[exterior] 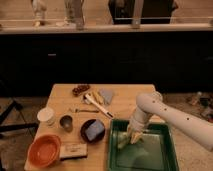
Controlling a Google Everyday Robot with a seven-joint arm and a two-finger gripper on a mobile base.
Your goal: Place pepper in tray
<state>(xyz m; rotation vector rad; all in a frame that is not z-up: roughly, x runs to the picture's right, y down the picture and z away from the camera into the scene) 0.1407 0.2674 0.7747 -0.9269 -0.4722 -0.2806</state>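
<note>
The large green tray (pixel 156 150) sits at the table's front right corner. My gripper (pixel 128 139) hangs from the white arm (pixel 150 107) and reaches down into the tray's back-left part, just above its floor. I cannot make out the slim green pepper; it is either hidden at the gripper or lost against the green tray.
On the wooden table (pixel 65 97) left of the tray are a dark bowl with a blue item (pixel 93 130), a metal cup (pixel 66 122), a white cup (pixel 46 116), an orange bowl (pixel 44 150), a flat packet (pixel 73 150), utensils (pixel 97 102) and a grey cloth (pixel 106 95).
</note>
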